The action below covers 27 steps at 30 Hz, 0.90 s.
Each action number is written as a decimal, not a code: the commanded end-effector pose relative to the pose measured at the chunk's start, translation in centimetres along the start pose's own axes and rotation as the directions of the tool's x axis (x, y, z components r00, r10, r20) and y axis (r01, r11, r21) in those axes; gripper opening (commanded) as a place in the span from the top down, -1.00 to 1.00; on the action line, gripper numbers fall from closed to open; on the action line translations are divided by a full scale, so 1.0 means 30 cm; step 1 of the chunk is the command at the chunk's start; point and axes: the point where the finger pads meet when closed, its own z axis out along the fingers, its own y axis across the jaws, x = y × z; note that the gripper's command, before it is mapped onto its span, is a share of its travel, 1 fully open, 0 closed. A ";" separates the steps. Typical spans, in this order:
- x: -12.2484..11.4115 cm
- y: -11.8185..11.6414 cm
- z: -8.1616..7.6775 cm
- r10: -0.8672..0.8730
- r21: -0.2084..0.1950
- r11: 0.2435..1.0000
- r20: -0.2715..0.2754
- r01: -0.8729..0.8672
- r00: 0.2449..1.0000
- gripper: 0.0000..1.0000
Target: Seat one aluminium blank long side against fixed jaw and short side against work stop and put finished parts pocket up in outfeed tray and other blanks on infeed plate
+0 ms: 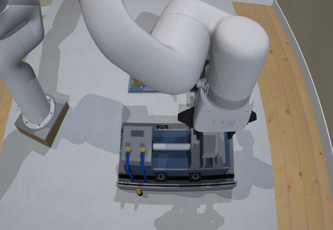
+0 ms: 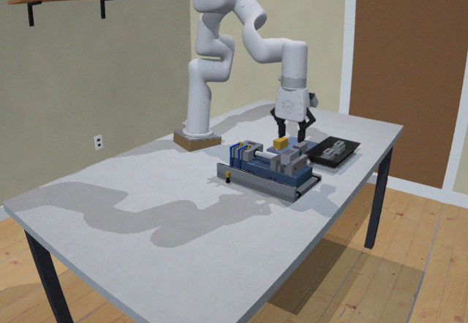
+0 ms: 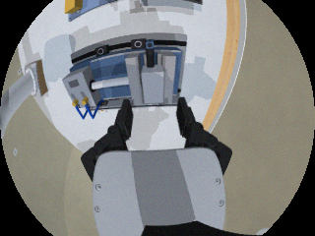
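Note:
My gripper [image 1: 213, 136] is open and empty, hovering just above the vise [image 1: 176, 154]; it also shows in the exterior view [image 2: 291, 135] and the wrist view [image 3: 154, 108]. A light grey aluminium blank [image 3: 154, 87] lies in the vise opening right below the fingers, between the moving jaw and the fixed jaw [image 1: 224, 149]. The dark work stop [image 3: 152, 59] stands at its far end. A brass blank [image 2: 280, 142] and another aluminium blank [image 2: 301, 145] sit on the blue infeed plate. Two finished parts [image 2: 333, 149] sit in the black outfeed tray [image 2: 332, 151].
The vise's hose block [image 1: 136, 147] with blue hoses is at the left end. A rail with a yellow knob [image 1: 139, 191] runs along the vise front. The arm base [image 1: 40, 125] stands at the left. The table edge is to the right.

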 end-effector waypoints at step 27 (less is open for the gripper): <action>-0.001 0.002 -0.089 0.000 -0.002 1.000 0.001 0.000 1.000 1.00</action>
